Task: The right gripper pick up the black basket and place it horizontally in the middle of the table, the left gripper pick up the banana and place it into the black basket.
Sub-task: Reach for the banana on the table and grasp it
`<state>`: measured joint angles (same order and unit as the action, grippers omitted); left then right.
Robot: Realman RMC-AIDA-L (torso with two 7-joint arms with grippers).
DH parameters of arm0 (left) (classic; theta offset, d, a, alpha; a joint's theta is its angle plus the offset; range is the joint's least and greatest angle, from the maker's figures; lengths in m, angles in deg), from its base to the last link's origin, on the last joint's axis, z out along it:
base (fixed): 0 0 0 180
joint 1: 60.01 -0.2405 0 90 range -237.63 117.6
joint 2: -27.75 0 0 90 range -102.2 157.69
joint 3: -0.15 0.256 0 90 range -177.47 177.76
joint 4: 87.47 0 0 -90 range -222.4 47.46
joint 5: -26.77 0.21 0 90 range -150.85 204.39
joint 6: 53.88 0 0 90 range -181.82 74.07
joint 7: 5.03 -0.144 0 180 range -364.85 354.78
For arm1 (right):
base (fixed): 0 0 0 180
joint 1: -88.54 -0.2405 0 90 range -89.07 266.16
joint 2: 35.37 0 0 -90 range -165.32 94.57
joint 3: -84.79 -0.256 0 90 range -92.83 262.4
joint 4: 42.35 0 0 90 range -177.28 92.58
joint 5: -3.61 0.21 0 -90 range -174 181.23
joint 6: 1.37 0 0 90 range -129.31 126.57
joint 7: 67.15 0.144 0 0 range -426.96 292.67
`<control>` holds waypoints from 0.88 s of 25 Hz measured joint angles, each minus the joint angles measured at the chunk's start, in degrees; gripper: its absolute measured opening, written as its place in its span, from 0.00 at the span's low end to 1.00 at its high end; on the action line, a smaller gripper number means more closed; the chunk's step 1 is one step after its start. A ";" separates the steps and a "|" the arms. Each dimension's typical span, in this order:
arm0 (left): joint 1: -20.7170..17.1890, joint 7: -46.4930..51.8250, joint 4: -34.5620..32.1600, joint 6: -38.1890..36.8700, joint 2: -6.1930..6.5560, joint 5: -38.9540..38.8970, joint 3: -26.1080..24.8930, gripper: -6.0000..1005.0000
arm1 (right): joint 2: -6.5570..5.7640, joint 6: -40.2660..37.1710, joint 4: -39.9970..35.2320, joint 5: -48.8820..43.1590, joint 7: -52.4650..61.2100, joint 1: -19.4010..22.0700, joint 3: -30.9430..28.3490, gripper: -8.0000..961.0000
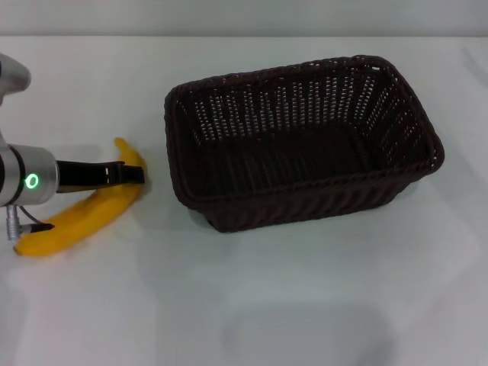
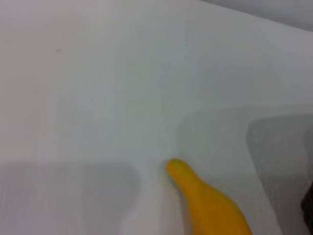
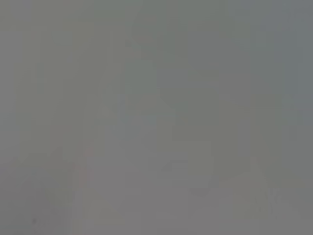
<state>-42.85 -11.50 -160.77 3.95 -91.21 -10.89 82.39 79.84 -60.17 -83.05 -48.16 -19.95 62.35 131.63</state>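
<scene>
The white surface (image 1: pixel 305 305) holds just two things: a big black basket (image 1: pixel 301 145) and a banana (image 1: pixel 84 213). The basket sits near the middle, a bit to the right, lying flat with its open side up. Nothing is inside it. A strip of bare surface lies between the basket and the banana, and nothing stands in the way.

The banana lies on the left side, with one end toward the basket. In the left wrist view only one yellow end of the banana (image 2: pixel 205 205) shows. The right wrist view is all grey, and the right pincer shows nowhere.

The left pincer (image 1: pixel 126 174) reaches in from the left, right over the upper part of the banana. Its black fingers (image 1: pixel 95 174) cross the banana there. I cannot tell if they are wide or pinched.
</scene>
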 joint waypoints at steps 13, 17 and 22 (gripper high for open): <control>0.24 -0.15 0.70 -0.48 0.05 -2.23 -2.35 0.49 | -0.09 -0.24 -0.03 0.01 -0.01 -0.17 0.00 0.88; 0.23 -0.23 0.60 -0.97 0.04 -2.24 -2.86 0.49 | -0.09 -0.27 -0.03 0.01 -0.01 -0.18 0.00 0.88; 0.26 -1.23 0.45 -2.04 0.08 -1.98 -3.77 0.49 | -0.08 -0.27 0.00 0.01 -0.01 -0.10 0.00 0.88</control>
<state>-42.59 -12.73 -160.33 1.90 -91.14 -12.87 78.63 79.76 -60.43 -83.05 -48.15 -19.95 62.25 131.63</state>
